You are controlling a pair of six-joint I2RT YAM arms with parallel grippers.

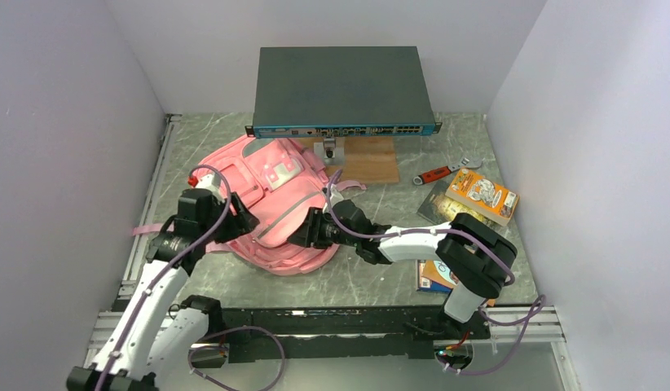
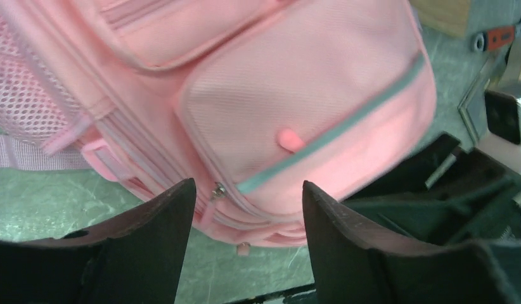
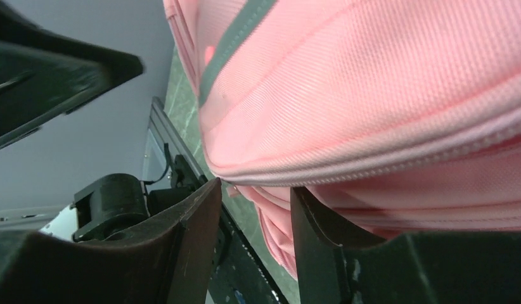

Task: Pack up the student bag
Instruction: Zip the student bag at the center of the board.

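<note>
Left gripper (image 2: 246, 187) is gaping wide, bag (image 2: 296, 82) just ahead; right gripper (image 3: 255, 187) is sitting narrower, empty, beneath it. Likely opening stage: next needs zip pull (image 2: 218, 190) pinched.

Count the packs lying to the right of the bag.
3: an orange box farthest right, a shiny pack against its left side, and a blue pack partly under the right arm. More may be hidden there.

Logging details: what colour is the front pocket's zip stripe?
Grey-green zip stripe, clearest from left wrist.
</note>
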